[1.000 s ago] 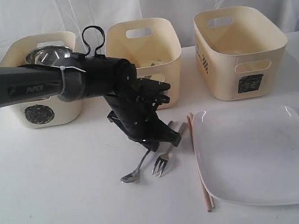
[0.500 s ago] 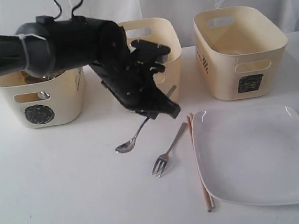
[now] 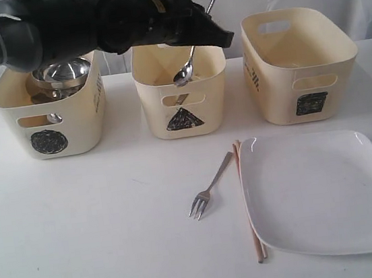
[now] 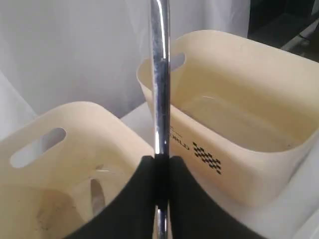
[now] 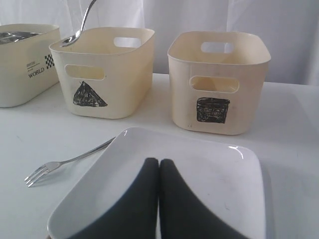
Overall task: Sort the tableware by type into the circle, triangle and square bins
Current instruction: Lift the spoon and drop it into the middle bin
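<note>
Steel spoon (image 3: pixel 182 76) hangs bowl-down over the triangle bin (image 3: pixel 152 112), handle pinched by the left gripper (image 4: pixel 160 160), apparently ready to drop; right gripper (image 5: pixel 159 164) pressed together short of the white square plate (image 5: pixel 209 164)

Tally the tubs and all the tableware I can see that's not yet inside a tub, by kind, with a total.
Cream plastic tubs: 3
Steel spoon, held in the left pincer: 1
Steel fork: 1
Wooden chopsticks: 2
Large white square plate: 1
Total: 8
</note>
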Controlling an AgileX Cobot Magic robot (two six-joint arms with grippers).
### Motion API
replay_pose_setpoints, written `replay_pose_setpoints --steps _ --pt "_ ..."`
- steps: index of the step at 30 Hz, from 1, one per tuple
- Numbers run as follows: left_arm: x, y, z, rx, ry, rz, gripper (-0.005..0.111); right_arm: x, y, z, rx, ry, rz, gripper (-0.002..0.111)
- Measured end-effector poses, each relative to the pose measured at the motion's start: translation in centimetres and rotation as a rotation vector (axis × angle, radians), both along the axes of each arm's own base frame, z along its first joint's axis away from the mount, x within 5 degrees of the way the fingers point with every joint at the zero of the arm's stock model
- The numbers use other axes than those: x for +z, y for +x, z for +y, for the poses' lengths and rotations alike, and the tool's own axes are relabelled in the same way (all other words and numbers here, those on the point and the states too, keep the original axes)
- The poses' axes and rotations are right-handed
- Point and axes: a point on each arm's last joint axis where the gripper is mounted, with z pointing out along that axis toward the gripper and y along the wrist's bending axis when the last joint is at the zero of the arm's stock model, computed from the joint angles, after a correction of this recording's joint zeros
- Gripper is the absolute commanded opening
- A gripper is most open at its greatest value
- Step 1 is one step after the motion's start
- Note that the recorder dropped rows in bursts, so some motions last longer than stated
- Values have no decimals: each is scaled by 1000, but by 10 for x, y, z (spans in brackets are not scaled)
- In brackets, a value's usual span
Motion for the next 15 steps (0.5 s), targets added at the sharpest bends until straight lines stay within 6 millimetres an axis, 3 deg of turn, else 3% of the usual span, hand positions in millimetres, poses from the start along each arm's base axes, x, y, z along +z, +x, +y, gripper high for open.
replay_pose_setpoints --steps 4,15 --pt "5 15 0 6 19 -62 0 0 0 0 0 0 0 0" --pt "-17 47 -8 15 59 -112 0 0 0 0 0 0 0 0"
